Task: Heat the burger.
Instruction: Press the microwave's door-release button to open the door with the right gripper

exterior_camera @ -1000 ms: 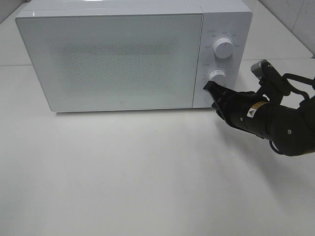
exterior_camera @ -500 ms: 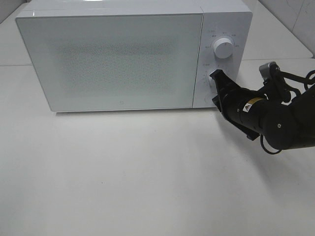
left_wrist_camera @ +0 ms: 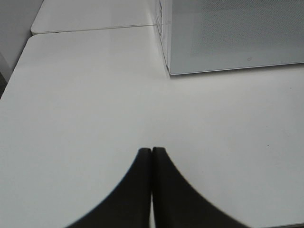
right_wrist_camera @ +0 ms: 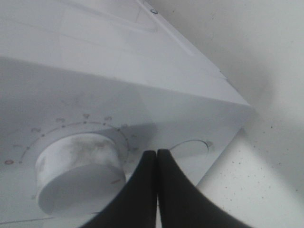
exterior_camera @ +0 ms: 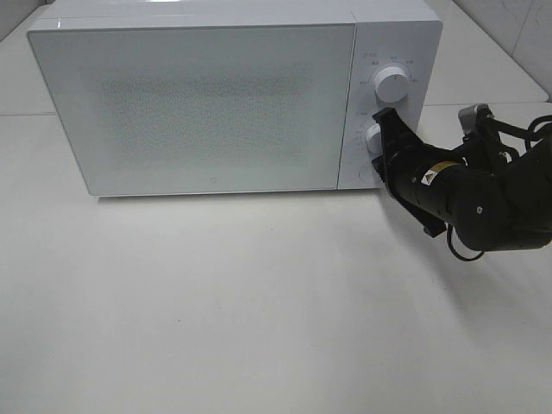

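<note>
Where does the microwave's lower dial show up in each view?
Exterior high: the lower dial on the control panel, right of the door, partly behind the right gripper.
Left wrist: not in view; only one corner of the microwave shows.
Right wrist: the dial close up, beside the shut gripper.
Shared landmark: the white microwave.

Reaches in from the right side of the overhead view with the right arm [exterior_camera: 483, 203], forearm slanting up and leftward, far end cut off by the frame. Holds the right gripper [exterior_camera: 380, 131] out front with both black fingers [right_wrist_camera: 142, 190] pressed flat together, zero gap. Same deal on the left gripper [left_wrist_camera: 152, 150]: fingers pinched tight, nothing between them.
</note>
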### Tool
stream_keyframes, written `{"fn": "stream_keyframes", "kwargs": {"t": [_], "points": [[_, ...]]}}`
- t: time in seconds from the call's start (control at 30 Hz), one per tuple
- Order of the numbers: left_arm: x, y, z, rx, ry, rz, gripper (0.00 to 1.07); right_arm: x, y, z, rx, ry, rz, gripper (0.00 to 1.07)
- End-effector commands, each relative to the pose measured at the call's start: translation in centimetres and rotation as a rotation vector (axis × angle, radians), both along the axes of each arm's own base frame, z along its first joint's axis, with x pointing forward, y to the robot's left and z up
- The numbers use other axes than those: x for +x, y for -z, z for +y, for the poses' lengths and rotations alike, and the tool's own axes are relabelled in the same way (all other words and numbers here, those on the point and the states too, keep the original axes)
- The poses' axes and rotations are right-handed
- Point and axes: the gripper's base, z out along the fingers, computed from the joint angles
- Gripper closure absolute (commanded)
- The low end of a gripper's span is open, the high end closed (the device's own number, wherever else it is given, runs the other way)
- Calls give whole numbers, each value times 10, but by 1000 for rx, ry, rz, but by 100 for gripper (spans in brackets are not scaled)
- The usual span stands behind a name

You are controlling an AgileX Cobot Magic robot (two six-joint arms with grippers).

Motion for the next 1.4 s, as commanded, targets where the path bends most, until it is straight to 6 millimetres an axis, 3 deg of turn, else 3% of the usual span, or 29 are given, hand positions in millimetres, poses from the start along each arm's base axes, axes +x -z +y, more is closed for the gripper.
{"fn": "stream_keyframes", "kwargs": {"t": [0.03, 0.73, 1.4], "points": [[0, -1, 0, -3, 1, -17, 106, 2, -2, 0, 2, 5, -10, 107], [0, -1, 0, -2, 1, -17, 106, 2, 23, 2, 42, 4, 22, 107], [0, -1, 0, -2, 1, -17, 106, 19, 9, 9, 80, 4, -82, 107]]}}
